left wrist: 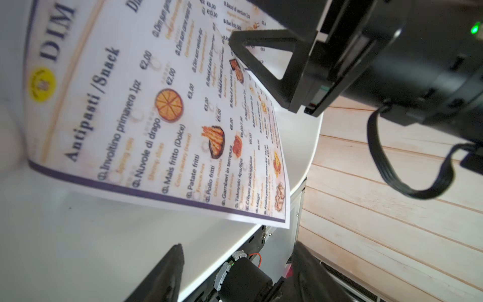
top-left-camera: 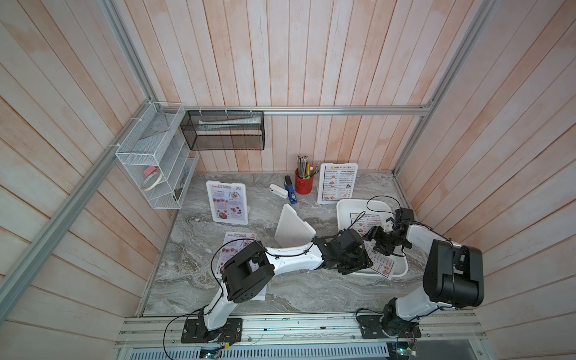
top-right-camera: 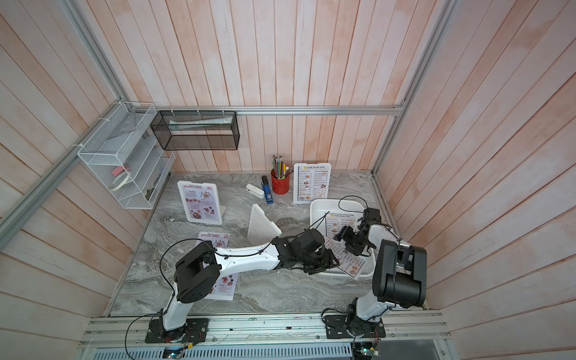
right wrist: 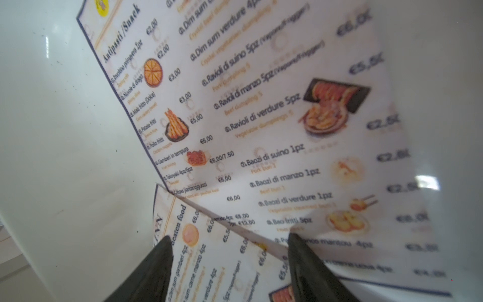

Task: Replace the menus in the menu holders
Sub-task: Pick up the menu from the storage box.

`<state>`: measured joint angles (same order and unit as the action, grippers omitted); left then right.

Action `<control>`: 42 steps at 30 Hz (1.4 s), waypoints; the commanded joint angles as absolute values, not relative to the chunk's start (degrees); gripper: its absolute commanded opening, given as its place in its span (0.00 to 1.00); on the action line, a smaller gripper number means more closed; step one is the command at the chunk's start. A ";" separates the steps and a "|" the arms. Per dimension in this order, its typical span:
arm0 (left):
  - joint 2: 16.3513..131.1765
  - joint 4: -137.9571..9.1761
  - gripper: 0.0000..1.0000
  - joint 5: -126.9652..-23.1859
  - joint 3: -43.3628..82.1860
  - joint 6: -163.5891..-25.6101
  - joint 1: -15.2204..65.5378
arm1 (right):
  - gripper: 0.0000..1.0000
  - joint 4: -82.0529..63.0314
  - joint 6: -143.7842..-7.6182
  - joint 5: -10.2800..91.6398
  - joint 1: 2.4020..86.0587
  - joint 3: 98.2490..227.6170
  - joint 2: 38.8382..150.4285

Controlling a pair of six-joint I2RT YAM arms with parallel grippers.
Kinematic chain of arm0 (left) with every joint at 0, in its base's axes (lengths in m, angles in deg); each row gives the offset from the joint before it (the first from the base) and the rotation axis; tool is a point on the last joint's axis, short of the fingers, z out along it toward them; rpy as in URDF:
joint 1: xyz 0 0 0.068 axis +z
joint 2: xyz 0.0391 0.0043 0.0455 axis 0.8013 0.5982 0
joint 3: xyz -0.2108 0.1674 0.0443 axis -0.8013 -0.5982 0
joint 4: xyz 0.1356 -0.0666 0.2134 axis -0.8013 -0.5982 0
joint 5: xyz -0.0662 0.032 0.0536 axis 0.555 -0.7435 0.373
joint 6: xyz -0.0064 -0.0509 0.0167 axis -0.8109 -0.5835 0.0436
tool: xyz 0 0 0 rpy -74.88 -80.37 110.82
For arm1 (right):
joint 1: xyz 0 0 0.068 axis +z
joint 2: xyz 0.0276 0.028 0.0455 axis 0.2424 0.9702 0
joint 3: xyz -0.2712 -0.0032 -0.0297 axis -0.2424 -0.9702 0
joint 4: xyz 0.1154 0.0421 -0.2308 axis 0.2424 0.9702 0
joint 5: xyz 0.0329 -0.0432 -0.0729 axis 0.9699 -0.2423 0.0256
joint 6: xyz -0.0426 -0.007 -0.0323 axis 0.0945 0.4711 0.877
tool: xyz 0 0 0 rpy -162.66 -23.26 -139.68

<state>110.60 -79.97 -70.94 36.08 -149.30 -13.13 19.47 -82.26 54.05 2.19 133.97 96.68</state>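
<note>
Three white plastic upright menu holders point(top-left-camera: 227, 202) stand on the grey marble table point(top-left-camera: 311, 293), where two red-titled Special Menu sheets lie near left. Two blue-bordered Dim Sum Inn paper menus point(right wrist: 261, 117) lie in a white shallow tray point(top-left-camera: 358, 203) at right. The black left gripper point(top-left-camera: 361, 263) sits at the tray's near rim and the black right gripper point(right wrist: 230, 258) straddles a sheet's edge, the jaws of both apart and gripping nothing

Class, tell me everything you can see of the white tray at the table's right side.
The white tray is shallow, rounded at the corners, plastic-looking, lying flat on the marbled table, nearer the arms than the standing Dim Sum Inn holder. It holds overlapping Dim Sum Inn sheets; one overhangs the near rim. The left hand and right hand, both open, are over it.
</note>
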 commanded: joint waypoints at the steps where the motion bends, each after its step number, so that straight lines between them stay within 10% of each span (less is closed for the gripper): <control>1: 113.00 -81.69 0.68 -72.79 36.50 -151.41 -13.10 | 0.71 19.92 -81.87 54.00 2.09 133.55 98.68; 42: 112.40 -78.76 0.40 -86.36 36.72 -155.59 -11.58 | 0.71 20.40 -81.07 54.01 1.66 132.58 98.51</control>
